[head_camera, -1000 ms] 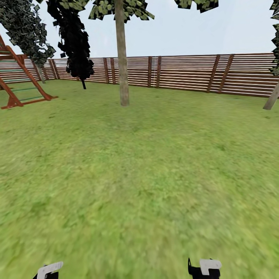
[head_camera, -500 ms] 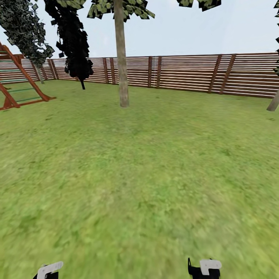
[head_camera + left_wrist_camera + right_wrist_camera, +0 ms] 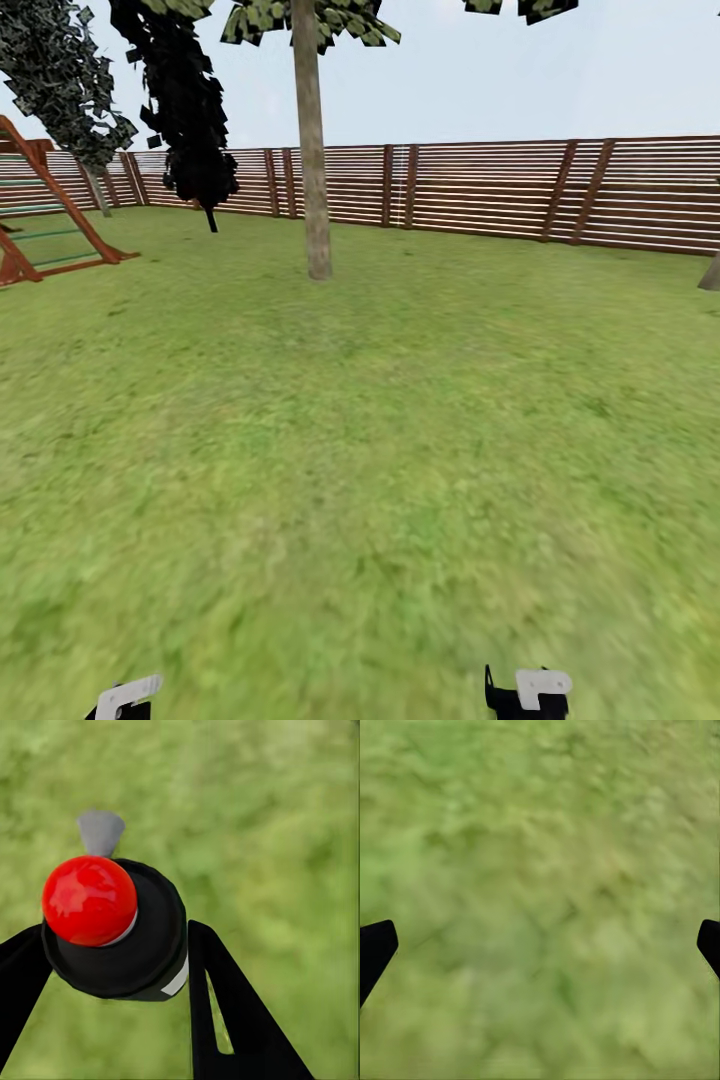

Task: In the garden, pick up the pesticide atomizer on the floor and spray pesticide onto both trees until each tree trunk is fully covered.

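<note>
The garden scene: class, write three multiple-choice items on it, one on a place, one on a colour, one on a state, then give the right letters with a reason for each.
1. Where does the climbing frame stand in the head view?
A. at the left edge, before the fence
B. in the middle of the lawn
C. beside the right gripper

2. What colour is the ball-shaped top of the pesticide atomizer?
A. blue
B. red
C. yellow

3. How does the right gripper stand?
A. shut on a stone
B. shut on a branch
C. open, over grass

Answers:
1. A, its red-brown rails rise at the left edge, with the fence behind.
2. B, the left wrist view shows a glossy red ball on a black body, held between the fingers of the left gripper.
3. C, its two fingertips sit far apart with nothing but the lawn between.
</note>
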{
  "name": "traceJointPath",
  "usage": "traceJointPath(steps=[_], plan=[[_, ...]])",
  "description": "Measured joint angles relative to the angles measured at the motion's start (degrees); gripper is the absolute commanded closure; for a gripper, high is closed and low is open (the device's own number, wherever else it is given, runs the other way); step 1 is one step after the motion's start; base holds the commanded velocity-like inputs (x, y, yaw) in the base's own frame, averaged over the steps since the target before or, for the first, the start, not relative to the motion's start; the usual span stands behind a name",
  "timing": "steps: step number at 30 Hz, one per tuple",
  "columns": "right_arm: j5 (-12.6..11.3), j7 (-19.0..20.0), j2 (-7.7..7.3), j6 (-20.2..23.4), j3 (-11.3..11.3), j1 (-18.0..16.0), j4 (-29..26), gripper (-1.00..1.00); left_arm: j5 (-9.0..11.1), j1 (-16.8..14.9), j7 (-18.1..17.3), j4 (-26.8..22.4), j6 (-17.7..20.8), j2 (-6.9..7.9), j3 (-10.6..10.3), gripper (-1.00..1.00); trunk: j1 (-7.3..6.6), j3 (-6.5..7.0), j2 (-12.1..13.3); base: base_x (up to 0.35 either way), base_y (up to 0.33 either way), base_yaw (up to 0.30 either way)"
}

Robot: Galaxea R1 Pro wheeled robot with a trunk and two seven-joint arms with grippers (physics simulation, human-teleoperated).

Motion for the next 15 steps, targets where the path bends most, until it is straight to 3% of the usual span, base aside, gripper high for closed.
traceJointPath(steps=[15], plan=[[0.0,0.0,0.00,0.0,0.0,0.0,0.0,-1.00,0.0,0.0,0.0,0.0,0.0,0.00,0.0,1.00,0.00,0.00,0.0,0.338,0.000,0.000]])
